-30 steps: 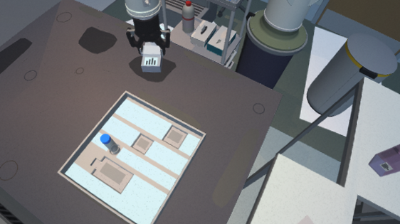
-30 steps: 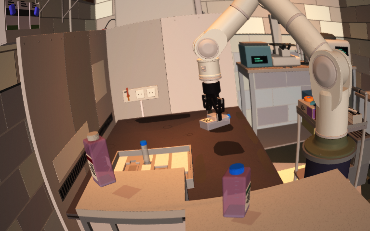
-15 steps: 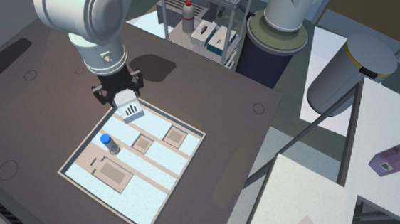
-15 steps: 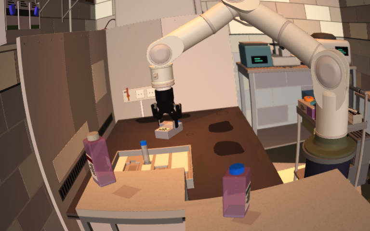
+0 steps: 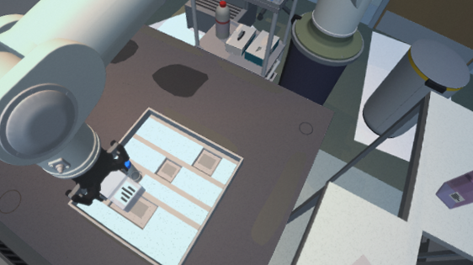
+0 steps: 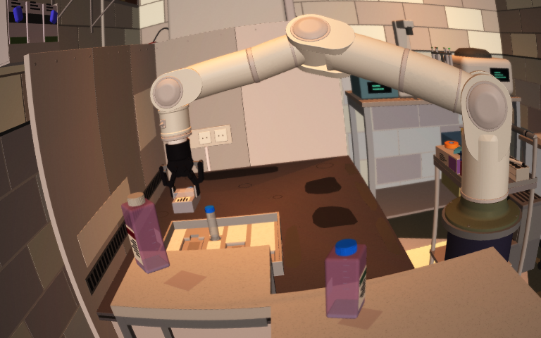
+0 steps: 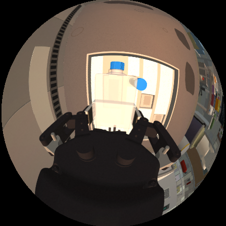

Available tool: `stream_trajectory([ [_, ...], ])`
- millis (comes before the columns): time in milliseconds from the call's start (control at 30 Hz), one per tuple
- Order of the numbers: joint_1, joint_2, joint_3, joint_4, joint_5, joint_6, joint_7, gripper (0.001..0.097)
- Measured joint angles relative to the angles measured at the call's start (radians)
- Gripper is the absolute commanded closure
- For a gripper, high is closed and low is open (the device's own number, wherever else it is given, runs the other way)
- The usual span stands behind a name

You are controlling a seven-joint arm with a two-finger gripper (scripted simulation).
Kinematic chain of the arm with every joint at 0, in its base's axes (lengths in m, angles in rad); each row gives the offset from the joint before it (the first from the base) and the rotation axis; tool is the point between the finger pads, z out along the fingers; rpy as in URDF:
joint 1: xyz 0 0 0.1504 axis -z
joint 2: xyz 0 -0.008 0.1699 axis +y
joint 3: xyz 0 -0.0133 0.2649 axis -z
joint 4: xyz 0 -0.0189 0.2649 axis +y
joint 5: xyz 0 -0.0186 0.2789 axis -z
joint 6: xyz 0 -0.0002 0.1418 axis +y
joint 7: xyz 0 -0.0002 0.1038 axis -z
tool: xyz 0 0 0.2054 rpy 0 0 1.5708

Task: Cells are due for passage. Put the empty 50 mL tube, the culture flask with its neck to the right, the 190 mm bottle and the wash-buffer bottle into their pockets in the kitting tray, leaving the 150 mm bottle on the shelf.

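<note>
The clear culture flask [image 5: 124, 191] [image 6: 186, 203] [image 7: 113, 100] hangs above the kitting tray [image 5: 164, 187] [image 6: 229, 235] [image 7: 132, 85], over its large flask pocket [image 5: 136, 211]. My gripper [image 5: 95, 180] [image 6: 181, 187] [image 7: 112, 120] is clamped on the flask's body, level, its blue-capped neck pointing away from the wrist. The blue-capped 50 mL tube [image 6: 211, 223] [image 7: 138, 83] stands upright in the tray beside the flask. A pink bottle with a beige cap [image 6: 143, 233] stands on the near-left shelf. A pink bottle with a blue cap [image 6: 346, 279] [image 5: 466, 188] stands on the right shelf.
The tray's raised rim [image 6: 223, 220] lies just below the flask. The wall panel with its vent strip [image 6: 115, 243] stands close on the left of the gripper. Two small square pockets [image 5: 168, 169] [image 5: 207, 161] sit in the tray's middle rows. Open dark tabletop [image 6: 319, 199] extends to the right.
</note>
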Motion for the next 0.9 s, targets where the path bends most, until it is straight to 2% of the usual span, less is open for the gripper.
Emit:
stream_trajectory([
  [100, -0.029, 0.024, 0.001, -0.074, 0.002, 0.030, 0.053, 0.0901],
  [200, -0.039, 0.033, 0.002, -0.102, 0.003, 0.041, 0.072, 0.0901],
  [533, -0.037, 0.043, 0.003, -0.097, 0.007, 0.028, 0.071, 0.0901],
  [900, -0.035, 0.111, 0.012, -0.082, 0.024, -0.048, 0.064, 0.0901],
])
